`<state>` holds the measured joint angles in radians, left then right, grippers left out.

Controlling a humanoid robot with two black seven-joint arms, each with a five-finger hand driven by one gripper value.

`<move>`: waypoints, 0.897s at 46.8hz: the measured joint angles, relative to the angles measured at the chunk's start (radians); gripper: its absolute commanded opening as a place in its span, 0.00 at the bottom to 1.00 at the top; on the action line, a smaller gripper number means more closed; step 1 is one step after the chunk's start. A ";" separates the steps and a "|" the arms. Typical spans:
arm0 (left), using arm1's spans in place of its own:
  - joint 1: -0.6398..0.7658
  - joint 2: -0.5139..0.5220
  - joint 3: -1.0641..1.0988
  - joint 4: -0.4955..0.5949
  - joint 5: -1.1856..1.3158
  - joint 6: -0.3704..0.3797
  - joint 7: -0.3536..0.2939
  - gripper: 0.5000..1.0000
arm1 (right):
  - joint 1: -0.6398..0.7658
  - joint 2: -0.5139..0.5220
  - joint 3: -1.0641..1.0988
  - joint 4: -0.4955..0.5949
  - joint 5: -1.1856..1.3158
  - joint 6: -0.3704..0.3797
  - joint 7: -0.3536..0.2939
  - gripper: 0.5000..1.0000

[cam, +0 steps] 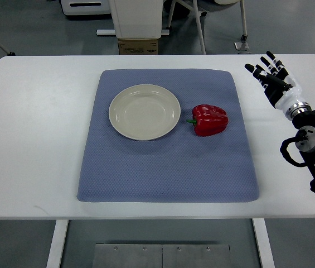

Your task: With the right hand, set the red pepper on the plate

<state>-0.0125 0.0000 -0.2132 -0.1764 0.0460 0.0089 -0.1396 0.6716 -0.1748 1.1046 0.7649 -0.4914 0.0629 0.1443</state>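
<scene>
Nothing's done yet: the pepper (209, 119) lies at the plate's (125, 125) three o'clock, the right hand (271, 80) spread, empty, well apart.

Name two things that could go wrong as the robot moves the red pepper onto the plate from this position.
1. The red pepper lies on its side, rounded and glossy, so it may roll or slip from the fingers when the right hand, now open and well off to the side, grasps it.
2. The plate is shallow and sits loose on the blue mat; a hard landing could shift it or let the pepper roll off.
</scene>
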 measured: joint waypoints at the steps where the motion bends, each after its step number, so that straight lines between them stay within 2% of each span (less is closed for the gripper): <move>1: 0.000 0.000 0.000 0.000 0.000 0.000 0.000 1.00 | -0.001 0.000 0.000 0.000 0.000 0.000 0.000 1.00; 42: 0.005 0.000 0.000 0.000 0.000 0.000 0.003 1.00 | -0.001 -0.021 -0.007 0.002 0.003 0.014 -0.001 1.00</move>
<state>-0.0076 0.0000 -0.2132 -0.1764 0.0457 0.0093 -0.1366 0.6702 -0.1963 1.0971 0.7670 -0.4884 0.0767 0.1430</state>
